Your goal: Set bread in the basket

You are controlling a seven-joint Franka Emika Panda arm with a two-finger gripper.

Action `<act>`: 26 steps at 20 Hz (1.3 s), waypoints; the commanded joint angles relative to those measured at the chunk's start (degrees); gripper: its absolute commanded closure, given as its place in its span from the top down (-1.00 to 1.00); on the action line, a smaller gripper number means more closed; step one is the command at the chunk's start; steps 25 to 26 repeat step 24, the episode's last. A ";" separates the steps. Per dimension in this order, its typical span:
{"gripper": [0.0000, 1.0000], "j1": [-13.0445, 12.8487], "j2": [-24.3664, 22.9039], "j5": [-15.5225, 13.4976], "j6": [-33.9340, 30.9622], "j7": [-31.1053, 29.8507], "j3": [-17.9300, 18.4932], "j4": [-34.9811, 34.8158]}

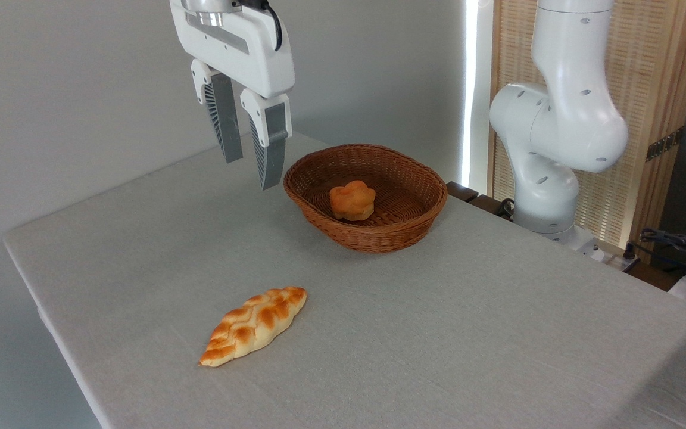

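The bread [352,201], a lobed round bun, sits on the floor of the basket [414,223], left of centre, so the placement appears complete. The braided loaf [255,325] lies well apart on the near surface [498,333], apparently a distractor. Above and left of the basket, the end effector [249,156] hangs empty, fingers fully parted, touching nothing.

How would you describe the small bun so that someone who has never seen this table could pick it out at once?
Find the brown woven basket near the far edge of the grey table. The bun sits inside it, towards the left. It is small, round and orange with a lobed, flower-like top, unlike the long braided loaf lying on the bare tabletop nearer the camera.
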 commanded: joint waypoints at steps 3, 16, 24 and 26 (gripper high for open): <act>1.00 0.49 1.83 0.65 -0.77 0.26 -0.04 3.42; 1.00 0.58 2.54 0.74 -0.86 0.17 1.28 3.78; 1.00 0.58 2.54 0.65 -0.86 0.26 1.28 3.78; 1.00 0.58 2.54 0.65 -0.86 0.26 1.28 3.78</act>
